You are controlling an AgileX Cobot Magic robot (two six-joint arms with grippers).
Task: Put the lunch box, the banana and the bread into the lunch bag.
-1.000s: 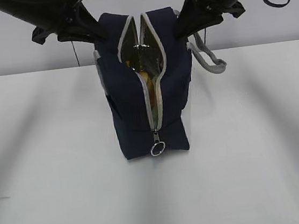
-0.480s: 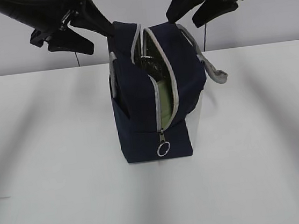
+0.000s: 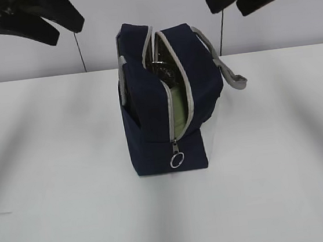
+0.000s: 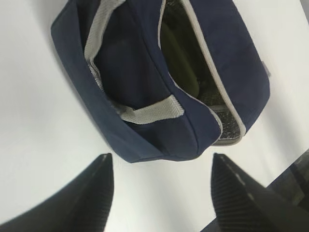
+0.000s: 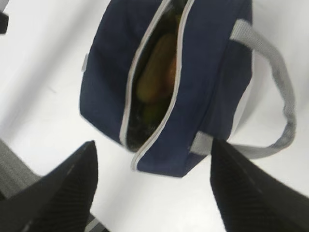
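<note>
1. Here, the lunch bag [image 3: 164, 115] stands upright mid-table, unzipped.
2. My left gripper [image 4: 159, 193] and right gripper [image 5: 152, 188] hang above it, jaws apart, empty.
3. A pale green lunch box [image 3: 177, 116] and the brownish bread [image 5: 159, 67] show inside; I cannot see the banana.
4. Packing looks finished; next, probably just checking.

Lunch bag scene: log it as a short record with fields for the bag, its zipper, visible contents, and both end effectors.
bag: navy lunch bag standing upright on the white table
zipper: open along the top and partway down the front; ring pull hangs low on the front
contents: pale green lid of the lunch box shows through the gap; brown bread visible from above; banana not clearly made out
handle: grey strap droops to the bag's right
left end effector: open, empty, above and clear of the bag
right end effector: open, empty, above and clear of the bag
</note>
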